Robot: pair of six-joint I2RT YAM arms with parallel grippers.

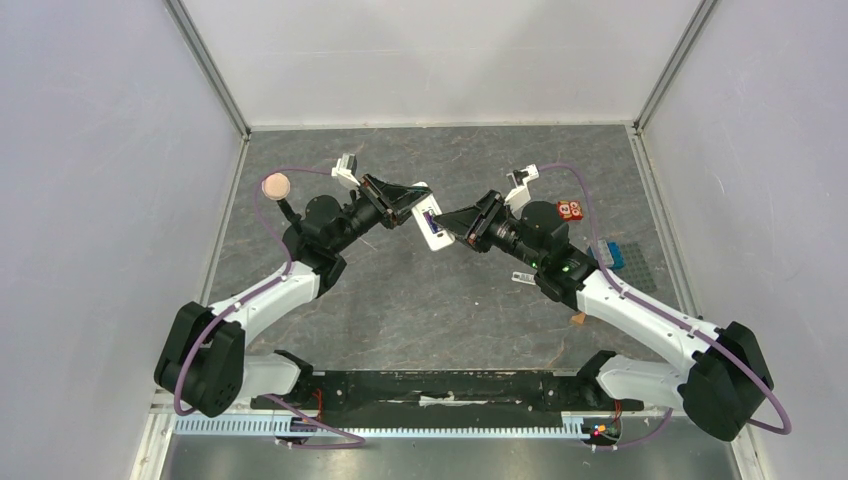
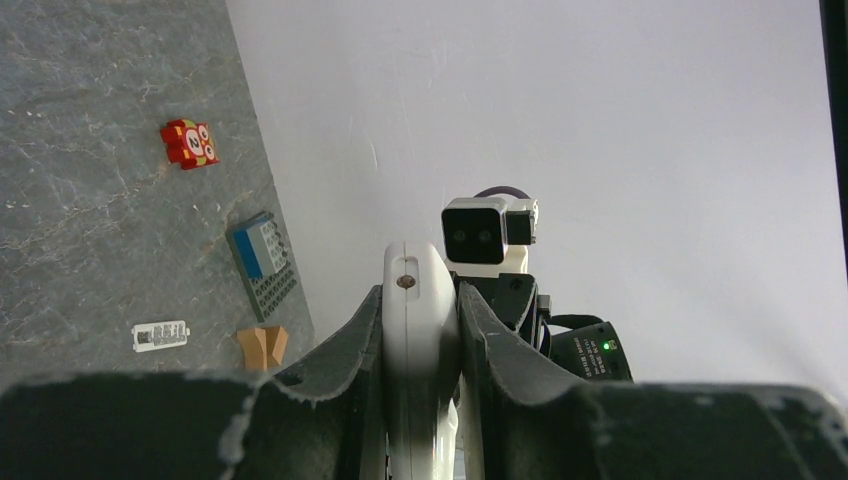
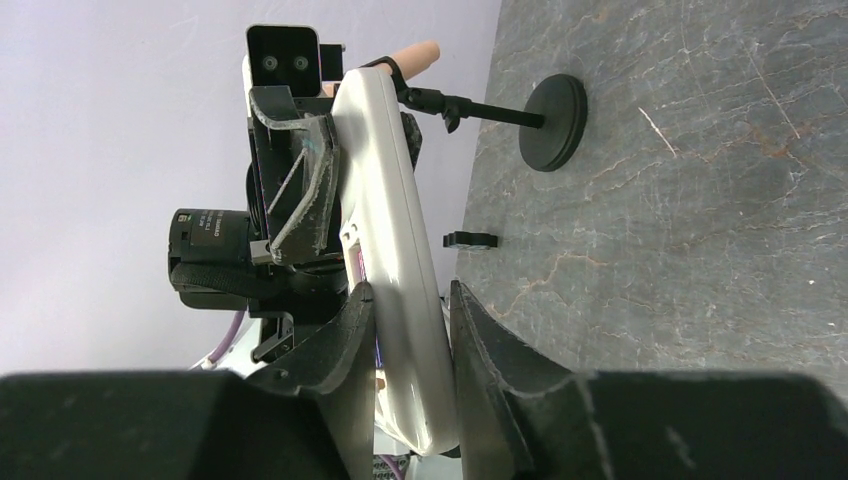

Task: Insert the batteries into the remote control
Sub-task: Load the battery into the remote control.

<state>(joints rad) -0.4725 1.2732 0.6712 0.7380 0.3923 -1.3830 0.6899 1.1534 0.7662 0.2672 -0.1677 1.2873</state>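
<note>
The fingers of the left gripper (image 2: 420, 300) and of the right gripper (image 3: 410, 300) are both clamped on the remote control (image 3: 385, 190), which is in the air above the surface (image 1: 420, 320). They hide much of it; a dark purplish bit (image 1: 431, 226) in its bay is too small to name. The surface is grey and stone-patterned, between pale walls (image 1: 430, 60).

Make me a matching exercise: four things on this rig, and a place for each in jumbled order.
1 remote control
2 red block
3 tan piece
4 peach-topped stand

a right side, nearest the near edge
b far right
c far left
d held up in the middle

Pairs: 1-d, 2-b, 3-a, 4-c
</note>
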